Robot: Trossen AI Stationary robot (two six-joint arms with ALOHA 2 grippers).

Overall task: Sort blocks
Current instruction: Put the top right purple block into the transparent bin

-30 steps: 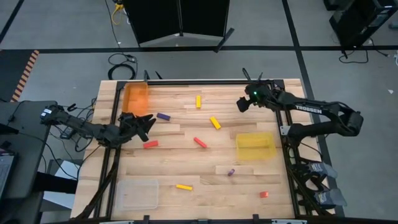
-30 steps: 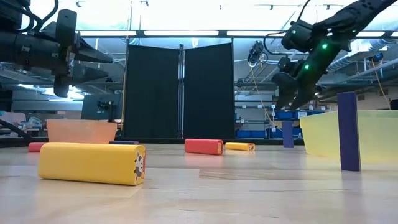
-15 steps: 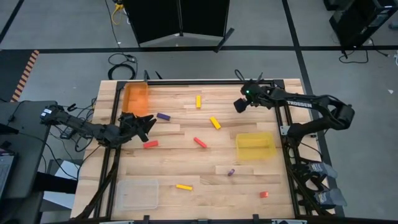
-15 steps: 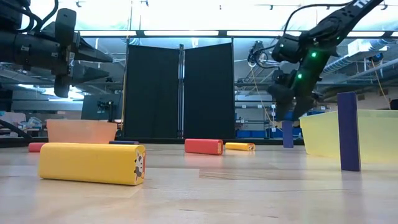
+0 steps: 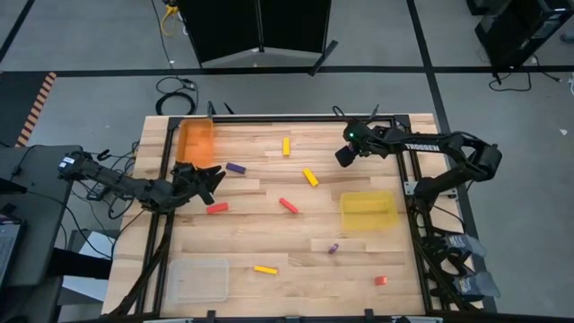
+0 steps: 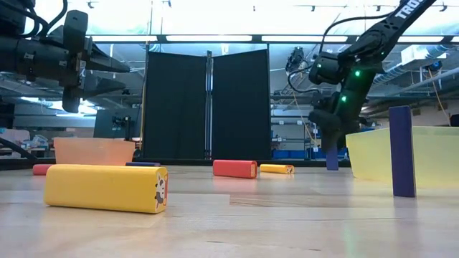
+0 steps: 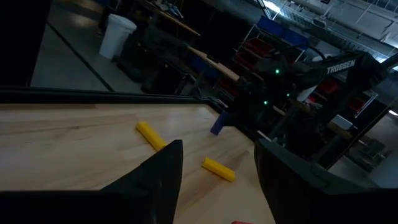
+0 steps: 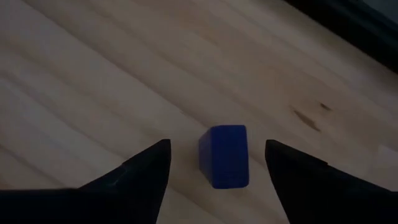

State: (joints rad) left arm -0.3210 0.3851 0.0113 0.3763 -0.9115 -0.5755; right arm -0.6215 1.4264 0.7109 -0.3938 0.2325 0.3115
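Small blocks are scattered over the wooden table: yellow ones (image 5: 286,145) (image 5: 310,177) (image 5: 265,269), red ones (image 5: 217,207) (image 5: 288,205) (image 5: 380,280), and purple ones (image 5: 236,168) (image 5: 333,248). A third purple block (image 8: 224,155) stands upright on its end near the far right. My right gripper (image 8: 216,144) hangs open above it, pointing down, with one finger on either side and touching nothing. In the high view that gripper (image 5: 343,157) hides this block; the low view shows the block (image 6: 332,159) just under it. My left gripper (image 5: 202,179) waits open above the table's left side.
An orange tray (image 5: 197,141) sits at the far left corner, a yellow tray (image 5: 369,210) at the right, and a clear tray (image 5: 199,278) at the near left. Bare wood lies in the middle of the table between the blocks.
My right gripper has moved down and slightly toward the table's left, closing on the upright purple block. The blocks and my left arm have kept still.
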